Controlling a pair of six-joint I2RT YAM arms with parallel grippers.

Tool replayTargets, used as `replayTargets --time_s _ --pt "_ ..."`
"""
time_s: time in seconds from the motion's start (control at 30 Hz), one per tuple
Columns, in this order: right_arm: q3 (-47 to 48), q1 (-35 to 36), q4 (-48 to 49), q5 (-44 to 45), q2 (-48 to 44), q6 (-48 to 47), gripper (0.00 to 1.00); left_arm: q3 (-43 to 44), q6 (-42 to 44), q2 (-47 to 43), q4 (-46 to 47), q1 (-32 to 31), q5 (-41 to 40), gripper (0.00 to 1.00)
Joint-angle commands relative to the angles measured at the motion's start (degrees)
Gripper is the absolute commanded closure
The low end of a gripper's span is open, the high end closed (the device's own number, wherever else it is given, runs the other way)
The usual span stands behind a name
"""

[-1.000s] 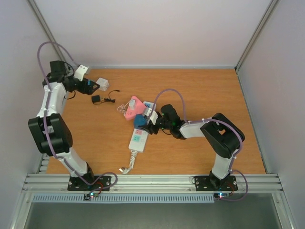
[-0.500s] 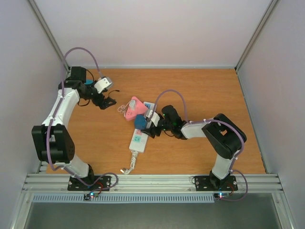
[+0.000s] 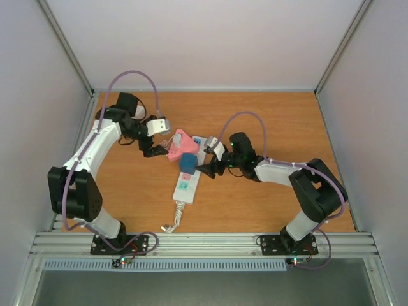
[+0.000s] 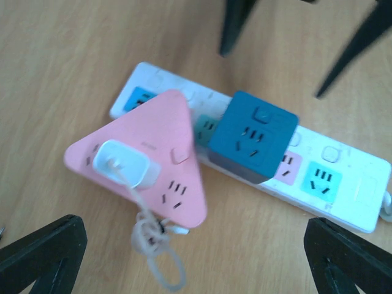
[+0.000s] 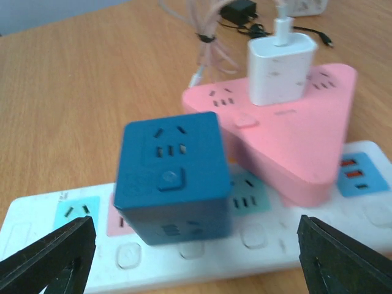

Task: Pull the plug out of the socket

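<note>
Lying socket (image 3: 183,187): stretching 1 to 7 o'clock across mid surface (image 3: 268,121), carrying pink adapter (image 3: 185,150) and blue cube plug (image 3: 189,163).
Right fingers (image 5: 49,257): starting to close, empty, nearer, waiting at plug's 3 o'clock.
Left fingers (image 4: 43,251): starting to close, hovering at adapter's 9 o'clock.

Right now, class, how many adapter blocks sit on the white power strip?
2: a pink triangular adapter near one end of the power strip, a blue cube adapter beside it. None seems hidden.

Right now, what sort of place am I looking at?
Probably a lab robot cell, not a home: a wooden table boxed in by plain white panels, a left arm and right arm bolted to a metal rail, and a socket laid out as a prop.
</note>
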Motion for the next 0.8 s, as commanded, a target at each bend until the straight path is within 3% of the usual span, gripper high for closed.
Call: replayTargets --time_s 0.0,0.37,0.77 --pt "1.2 -5.2 -4.9 -6.9 -2.0 6.4 0.1 0.1 9.7 -0.8 -3.9 -4.1 -0.3 0.01" --pt "10.4 -12.5 -16.0 -11.6 2.8 19.4 0.16 1.0 10.6 5.5 0.9 -14.8 -7.1 0.04" --pt "19.4 -14.4 -30.9 -23.2 9.9 22.5 0.28 1.1 10.0 12.6 5.3 -19.7 -12.8 0.08"
